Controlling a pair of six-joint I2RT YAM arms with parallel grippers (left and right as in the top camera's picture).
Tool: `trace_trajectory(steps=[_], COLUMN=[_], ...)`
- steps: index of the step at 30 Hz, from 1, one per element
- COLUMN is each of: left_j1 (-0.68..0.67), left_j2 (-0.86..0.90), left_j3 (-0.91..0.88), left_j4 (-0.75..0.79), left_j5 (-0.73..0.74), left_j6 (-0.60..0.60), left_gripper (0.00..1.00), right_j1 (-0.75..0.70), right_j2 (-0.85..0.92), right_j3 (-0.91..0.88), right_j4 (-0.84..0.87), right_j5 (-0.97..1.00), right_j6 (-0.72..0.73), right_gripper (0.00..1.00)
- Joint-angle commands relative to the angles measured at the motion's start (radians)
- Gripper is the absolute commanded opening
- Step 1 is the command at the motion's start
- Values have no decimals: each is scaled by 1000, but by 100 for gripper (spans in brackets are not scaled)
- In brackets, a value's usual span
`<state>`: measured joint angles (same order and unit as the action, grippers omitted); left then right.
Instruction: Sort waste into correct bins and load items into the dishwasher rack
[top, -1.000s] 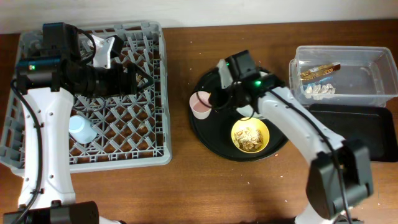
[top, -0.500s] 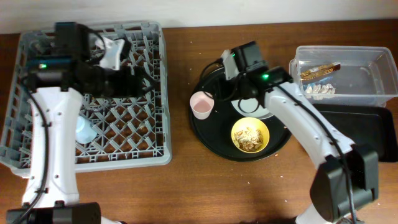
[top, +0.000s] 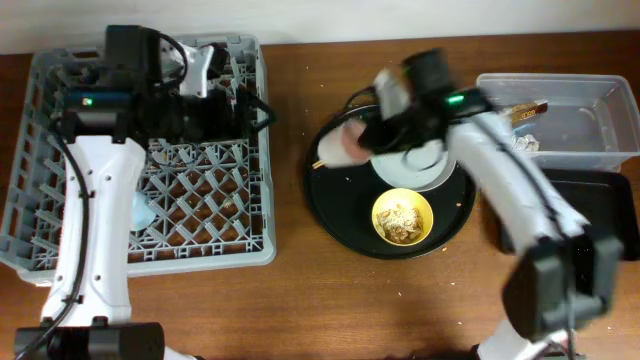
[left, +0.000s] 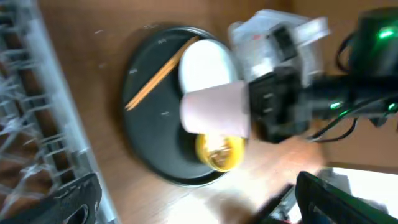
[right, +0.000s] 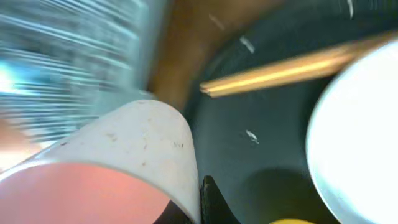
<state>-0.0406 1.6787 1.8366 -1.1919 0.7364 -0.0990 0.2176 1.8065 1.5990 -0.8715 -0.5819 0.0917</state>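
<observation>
My right gripper (top: 368, 135) is shut on the small pink cup (top: 345, 141) and holds it tilted above the left side of the round black tray (top: 330, 205). In the right wrist view the cup (right: 124, 155) fills the lower left, against my finger. The plate (top: 418, 168), chopsticks (left: 158, 74) and yellow bowl (top: 403, 217) with beige food scraps sit on that tray. My left gripper (top: 255, 108) is open and empty over the right rim of the grey rack (top: 60, 255). The light-blue cup (top: 140, 210) lies in the rack. The wrapper (top: 525, 113) and tissue (top: 518, 142) lie in the clear tub (top: 600, 95).
The shallow black rectangular tray (top: 590, 215) sits at the right edge, below the clear tub. A strip of bare wooden table (top: 288, 200) separates the rack from the round tray. The left wrist view looks across at the right arm and the tray (left: 143, 124).
My right gripper has closed on the pink cup and lifted it off the round tray's left edge, tilting it. My left arm has moved right across the top of the rack.
</observation>
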Motion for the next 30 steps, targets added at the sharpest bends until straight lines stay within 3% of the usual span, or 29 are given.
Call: trace_trajectory(steps=[1, 3, 7, 10, 11, 14, 23, 25, 26, 28, 30], left_j1=[15, -29, -105, -113, -134, -217, -218, -204, -188, -140, -65], left_j2=[8, 8, 8, 8, 8, 8, 8, 8, 6, -5, -24], left_j3=[10, 10, 10, 10, 10, 10, 10, 10, 10, 10, 10], left_j4=[81, 154, 170, 170, 172, 185, 185, 164, 129, 51, -21], left_j5=[407, 567, 589, 689, 678, 652, 645, 575, 481, 320, 243], left_j6=[-5, -5, -5, -5, -5, -5, -6, -14, -21, -21, -21], left_gripper=[99, 99, 99, 99, 98, 80, 72, 66, 66, 65, 64], right_j1=[-131, -139, -85, -85, -78, -28, -28, -41, -56, -117, -164], right_j2=[-104, -104, -104, -104, -104, -104, -104, -105, -106, -124, -142], right_j3=[43, 43, 43, 43, 43, 43, 43, 43, 43, 43, 43], right_j4=[27, 60, 153, 185, 185, 233, 271, 275, 274, 274, 260], right_j5=[-677, -883, -970, -969, -970, -944, -944, -944, -944, -896, -788], right_j6=[-148, -148, -133, -113, -110, -109, -38, -27, -27, -3, 56], right_gripper=[4, 4, 4, 4, 4, 4, 5, 26, 29, 46, 50])
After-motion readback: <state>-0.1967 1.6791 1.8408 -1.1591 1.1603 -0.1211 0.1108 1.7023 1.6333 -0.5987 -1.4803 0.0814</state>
